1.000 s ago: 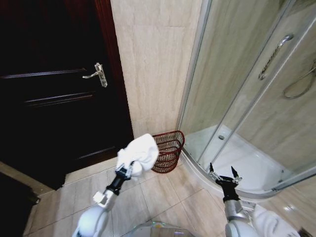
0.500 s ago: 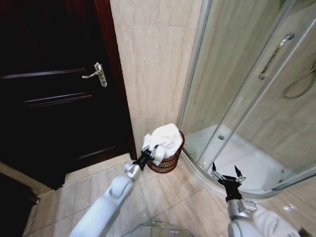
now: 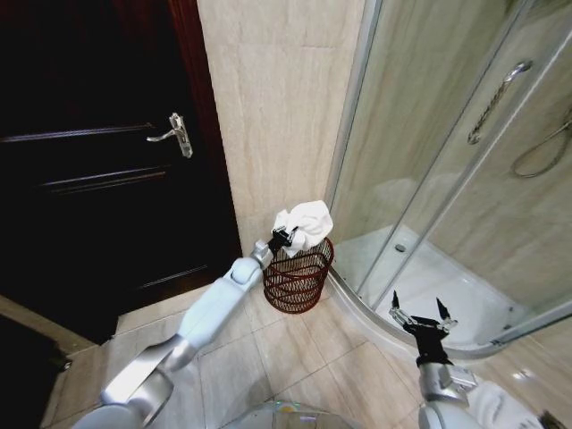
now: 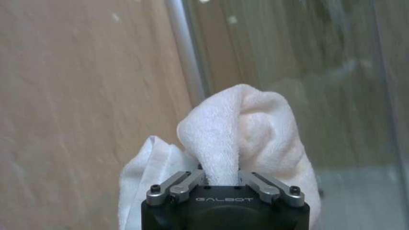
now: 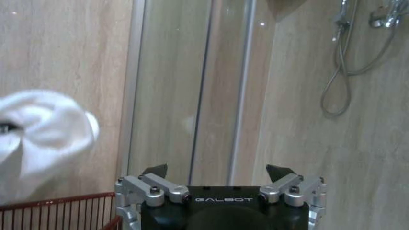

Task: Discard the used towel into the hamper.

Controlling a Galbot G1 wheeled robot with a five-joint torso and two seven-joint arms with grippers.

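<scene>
A white towel point(image 3: 307, 222) hangs bunched in my left gripper point(image 3: 284, 236), which is shut on it with the arm stretched far forward. It is held right above the open top of the hamper point(image 3: 297, 275), a small reddish-brown wire basket on the floor against the tiled wall. From the left wrist, the towel point(image 4: 240, 143) bulges out between the closed fingers. The right wrist view catches the towel point(image 5: 45, 139) over the hamper's rim point(image 5: 64, 207). My right gripper point(image 3: 422, 315) waits low at the right, open and holding nothing.
A dark wooden door point(image 3: 98, 170) with a metal handle point(image 3: 175, 134) stands at the left. A curved glass shower enclosure point(image 3: 447, 179) with a white tray point(image 3: 438, 286) is at the right, close beside the hamper. Tiled floor lies in front.
My left arm has reached forward, carrying the towel from in front of the hamper to right above its opening. The right gripper has shifted only slightly.
</scene>
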